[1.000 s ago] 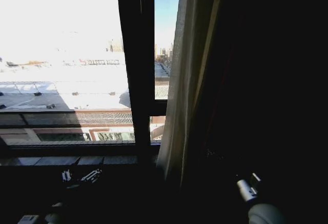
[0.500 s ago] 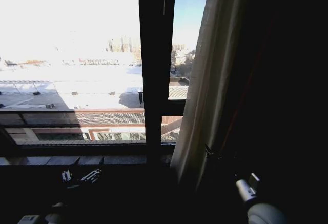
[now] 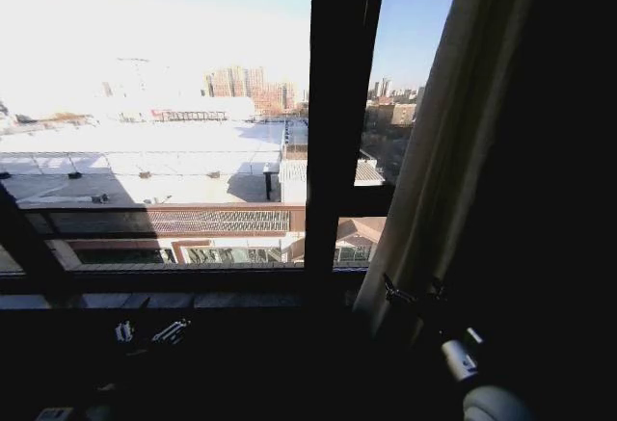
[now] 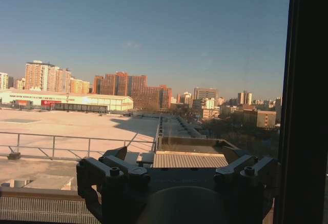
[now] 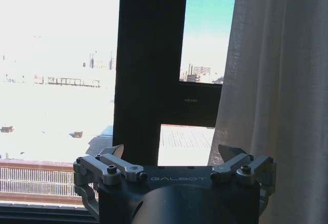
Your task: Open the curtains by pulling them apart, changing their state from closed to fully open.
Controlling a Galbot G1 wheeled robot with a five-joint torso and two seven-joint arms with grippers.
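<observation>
One sheer white curtain (image 3: 439, 180) hangs gathered at the right of the window, its pleats falling to the sill; it is also close by in the right wrist view as curtain (image 5: 277, 80). My right gripper (image 3: 413, 294) is at the curtain's lower inner edge, in front of the fabric. It stands open (image 5: 172, 151), one fingertip (image 5: 229, 151) over the curtain's edge and the other before the dark frame bar, with nothing between them. My left gripper (image 3: 152, 330) is held low at the left below the sill, open (image 4: 174, 155), facing bare glass.
A dark vertical window frame bar (image 3: 344, 122) stands just left of the curtain, with a crossbar (image 5: 197, 103) joining it. A dark sill (image 3: 193, 298) runs under the glass. Rooftops and city buildings lie outside. Everything right of the curtain is in deep shadow.
The whole head view has shifted as the camera moved, so the frame bar and curtain sit farther right in the picture. The right gripper's fingers now show at the curtain's lower edge.
</observation>
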